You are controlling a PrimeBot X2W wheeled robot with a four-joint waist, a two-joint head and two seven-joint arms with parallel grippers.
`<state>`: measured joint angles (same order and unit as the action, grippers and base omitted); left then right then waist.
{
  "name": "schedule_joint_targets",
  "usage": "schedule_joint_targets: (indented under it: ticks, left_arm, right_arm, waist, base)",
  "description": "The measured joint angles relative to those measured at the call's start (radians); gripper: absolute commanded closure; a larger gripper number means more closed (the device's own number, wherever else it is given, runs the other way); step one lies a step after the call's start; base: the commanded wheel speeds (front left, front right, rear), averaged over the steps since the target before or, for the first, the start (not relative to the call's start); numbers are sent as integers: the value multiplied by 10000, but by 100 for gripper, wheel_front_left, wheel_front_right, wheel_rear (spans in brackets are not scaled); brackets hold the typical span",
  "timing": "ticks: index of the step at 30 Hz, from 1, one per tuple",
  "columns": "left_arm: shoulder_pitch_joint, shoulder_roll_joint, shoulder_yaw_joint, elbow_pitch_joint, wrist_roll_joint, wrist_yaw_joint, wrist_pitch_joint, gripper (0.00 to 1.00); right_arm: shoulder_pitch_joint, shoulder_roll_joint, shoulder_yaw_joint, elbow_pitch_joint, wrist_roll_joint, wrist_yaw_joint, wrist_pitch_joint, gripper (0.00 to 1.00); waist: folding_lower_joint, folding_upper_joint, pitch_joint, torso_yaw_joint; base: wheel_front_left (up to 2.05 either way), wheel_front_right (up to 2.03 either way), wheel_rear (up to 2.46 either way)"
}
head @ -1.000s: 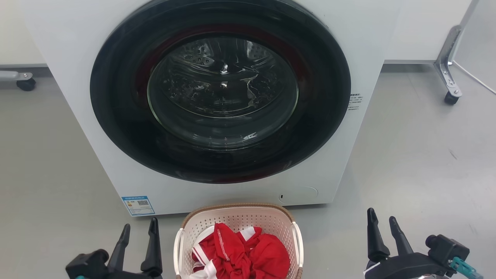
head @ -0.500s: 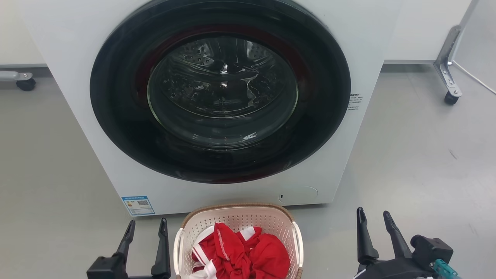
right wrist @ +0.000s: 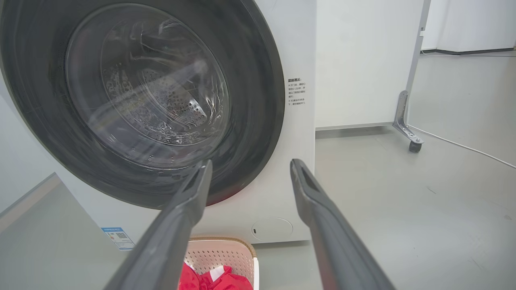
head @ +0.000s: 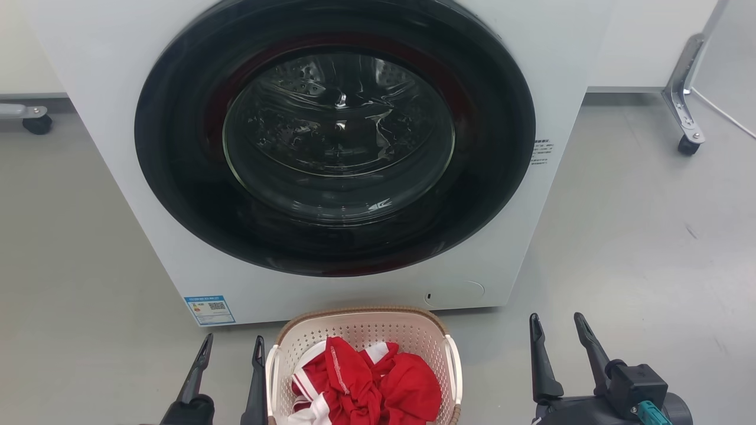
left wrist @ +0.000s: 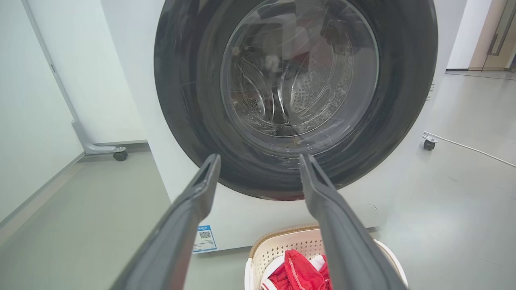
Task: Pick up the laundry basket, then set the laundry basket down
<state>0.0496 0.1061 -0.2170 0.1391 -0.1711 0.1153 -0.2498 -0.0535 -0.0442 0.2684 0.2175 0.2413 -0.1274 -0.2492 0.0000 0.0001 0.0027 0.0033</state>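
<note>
The laundry basket (head: 363,330) sits before the washing machine (head: 336,136). The left gripper (head: 233,339), spread and empty, flanks its handle (head: 271,378), perhaps touching; the right gripper (head: 556,317), likewise empty, stands apart

Left pincer (head: 233,341) and right pincer (head: 556,320) both point forward, jaws parted.

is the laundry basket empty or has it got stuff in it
Not empty: the laundry basket holds crumpled red and white clothes heaped inside its perforated walls.
</note>
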Motion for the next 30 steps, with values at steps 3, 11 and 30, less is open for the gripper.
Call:
schedule_joint_targets:
  ticks: [3, 11, 30]
  left_arm:
    - [0, -2, 15, 10, -15, -10, 0, 0]
    - [0, -27, 35, 42, -19, -13, 0, 0]
    - [0, -105, 100, 56, -10, -21, 0, 0]
  right_arm:
    - [0, -2, -10, -17, 0, 0, 0, 0]
    - [0, -2, -25, -50, 2, 0, 0, 0]
    - [1, -2, -8, -113, 52, -2, -2, 0]
  waist:
    - [0, 0, 19, -10]
    - [0, 0, 39, -29]
    - [0, 0, 51, -10]
  base:
    - [0, 0, 0]
    - [0, 0, 0]
    - [0, 0, 0]
